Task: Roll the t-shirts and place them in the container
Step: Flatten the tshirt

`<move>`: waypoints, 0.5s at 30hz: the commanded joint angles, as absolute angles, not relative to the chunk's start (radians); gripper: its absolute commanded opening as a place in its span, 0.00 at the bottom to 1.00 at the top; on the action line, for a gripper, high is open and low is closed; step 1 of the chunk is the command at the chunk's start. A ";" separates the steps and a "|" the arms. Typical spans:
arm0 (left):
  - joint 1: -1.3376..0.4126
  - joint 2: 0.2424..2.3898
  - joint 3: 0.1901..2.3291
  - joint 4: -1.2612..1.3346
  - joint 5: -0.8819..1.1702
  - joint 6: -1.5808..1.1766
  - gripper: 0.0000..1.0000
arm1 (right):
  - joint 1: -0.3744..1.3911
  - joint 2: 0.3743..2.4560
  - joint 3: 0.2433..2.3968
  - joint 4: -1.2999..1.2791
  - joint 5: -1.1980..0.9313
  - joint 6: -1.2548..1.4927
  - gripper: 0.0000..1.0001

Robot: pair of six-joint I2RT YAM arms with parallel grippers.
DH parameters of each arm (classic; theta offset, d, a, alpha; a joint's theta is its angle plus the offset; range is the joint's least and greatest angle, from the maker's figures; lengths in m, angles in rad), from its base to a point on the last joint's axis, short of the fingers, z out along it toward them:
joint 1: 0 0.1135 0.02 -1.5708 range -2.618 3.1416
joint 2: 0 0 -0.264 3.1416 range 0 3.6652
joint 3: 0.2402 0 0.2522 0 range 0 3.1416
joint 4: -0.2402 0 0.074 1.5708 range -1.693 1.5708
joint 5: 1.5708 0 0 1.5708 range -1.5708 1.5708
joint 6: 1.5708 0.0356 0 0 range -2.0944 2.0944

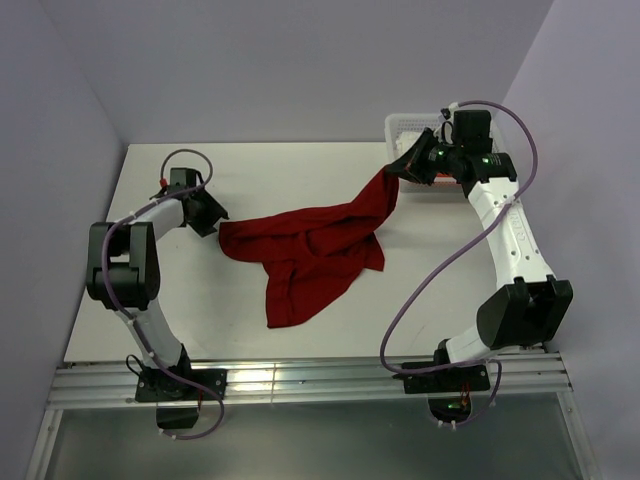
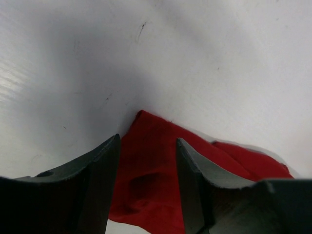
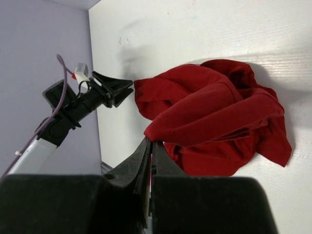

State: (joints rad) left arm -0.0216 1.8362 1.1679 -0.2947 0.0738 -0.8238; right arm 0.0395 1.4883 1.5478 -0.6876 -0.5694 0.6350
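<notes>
A dark red t-shirt (image 1: pixel 310 250) lies crumpled on the white table (image 1: pixel 260 170), one corner stretched up toward the back right. My right gripper (image 1: pixel 402 165) is shut on that corner and holds it lifted; the wrist view shows the cloth (image 3: pixel 214 117) pinched at the fingertips (image 3: pixel 151 141). My left gripper (image 1: pixel 218 217) is open at the shirt's left edge, its jaws on either side of the red cloth (image 2: pixel 146 180) without pinching it. The white and orange t-shirts are not clearly in view.
A white basket (image 1: pixel 405 127) stands at the back right, behind my right gripper. Purple walls close in the table on the left and right. A metal rail (image 1: pixel 300 380) runs along the near edge.
</notes>
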 commanded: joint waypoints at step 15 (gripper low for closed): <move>-0.061 1.899 1.367 -0.485 -0.158 -0.769 0.00 | 0.038 1.422 1.563 -0.640 -0.542 0.641 0.00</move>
